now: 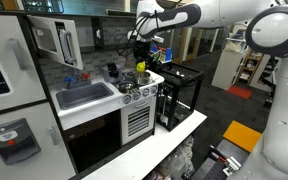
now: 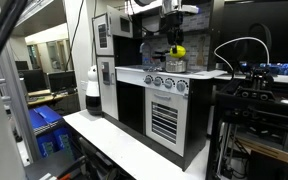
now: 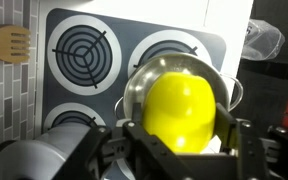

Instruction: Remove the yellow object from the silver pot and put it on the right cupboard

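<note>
Wood-coloured fork point(image 3: 9, 45) is showing at the far left of the wrist view, against grey tiles. Beside it we are looking down on the printed burners point(image 3: 82, 45) of the toy stove. Moving right, we are coming to the silver pot point(image 3: 134, 95), which is sitting on one of the rings, its rim curving behind the yellow object point(image 3: 184, 108).

Our gripper point(image 3: 181, 135) is clamping that yellow object, with one finger pressing on each side. In an exterior view the yellow object point(image 2: 177, 49) is hanging just above the pot, apart from it rather than resting inside.

We are gripping it across its flanks, we judge, so that it is coming straight up past the rim without dragging or tipping the pot. The pot is staying upright on the stove for that reason.

As for direction, the yellow object is looking rounded, with no end pointing anywhere. In the wrist view it is appearing slightly taller than wide, so any long axis is running up and down that picture, crossing the line between the fingers. We are not certain of even that.
</note>
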Controlling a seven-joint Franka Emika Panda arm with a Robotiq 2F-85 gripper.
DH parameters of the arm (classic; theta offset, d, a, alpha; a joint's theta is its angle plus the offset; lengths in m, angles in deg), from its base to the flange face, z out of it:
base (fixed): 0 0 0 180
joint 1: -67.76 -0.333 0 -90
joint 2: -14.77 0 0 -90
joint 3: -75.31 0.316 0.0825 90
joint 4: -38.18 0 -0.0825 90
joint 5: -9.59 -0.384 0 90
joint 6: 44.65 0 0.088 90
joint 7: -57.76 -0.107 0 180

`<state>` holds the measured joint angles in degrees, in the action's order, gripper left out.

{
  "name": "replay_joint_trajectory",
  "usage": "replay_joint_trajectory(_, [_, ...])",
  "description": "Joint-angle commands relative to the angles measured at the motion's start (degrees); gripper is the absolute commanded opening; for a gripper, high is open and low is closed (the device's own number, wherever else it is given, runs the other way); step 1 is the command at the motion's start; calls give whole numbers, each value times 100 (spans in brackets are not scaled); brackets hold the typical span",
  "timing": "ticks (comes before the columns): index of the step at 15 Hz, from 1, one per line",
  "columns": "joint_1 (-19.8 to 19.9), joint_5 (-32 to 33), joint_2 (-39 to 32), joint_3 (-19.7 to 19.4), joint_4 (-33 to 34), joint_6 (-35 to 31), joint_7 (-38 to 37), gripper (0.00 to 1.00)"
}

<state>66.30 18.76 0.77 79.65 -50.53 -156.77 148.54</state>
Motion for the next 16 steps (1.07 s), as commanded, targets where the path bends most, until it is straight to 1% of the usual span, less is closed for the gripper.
replay_joint_trajectory(1, [-65, 200, 102, 6, 342, 454, 88, 43])
replay_joint_trajectory(5, [-147, 335, 122, 29, 670, 775, 108, 43])
replay_joint_trajectory(8, [-232, 470, 191, 50, 784, 896, 81, 43])
replay_joint_trajectory(13, [-382, 686, 379, 99, 711, 845, 16, 43])
replay_joint_trajectory(16, [-498, 787, 620, 121, 508, 802, -25, 43])
